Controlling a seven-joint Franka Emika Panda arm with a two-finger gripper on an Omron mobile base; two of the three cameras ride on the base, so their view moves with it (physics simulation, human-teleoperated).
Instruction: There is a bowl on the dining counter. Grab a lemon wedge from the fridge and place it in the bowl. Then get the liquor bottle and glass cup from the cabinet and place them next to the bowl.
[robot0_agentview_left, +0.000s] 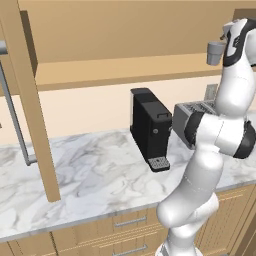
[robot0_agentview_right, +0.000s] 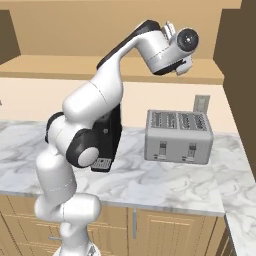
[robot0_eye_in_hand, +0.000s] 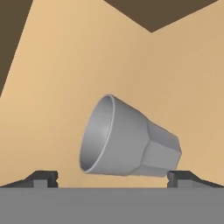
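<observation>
While the arm reaches up into the open cabinet (robot0_agentview_left: 120, 45), the end effector (robot0_eye_in_hand: 113, 177) sits with its fingers wide apart, nothing held, just short of the glass cup (robot0_eye_in_hand: 127, 142). The cup stands on the cabinet's shelf, at about 2 o'clock in the left base view, and looks sideways to the hand camera because the hand is rolled. I'd guess the wide spread is there to clear the cup's widest part before closing. Below, a marbled tabletop (robot0_agentview_left: 95, 175) carries a black coffee machine (robot0_agentview_left: 150, 127) and a grey toaster (robot0_agentview_right: 179, 136), with tan drawers underneath.
</observation>
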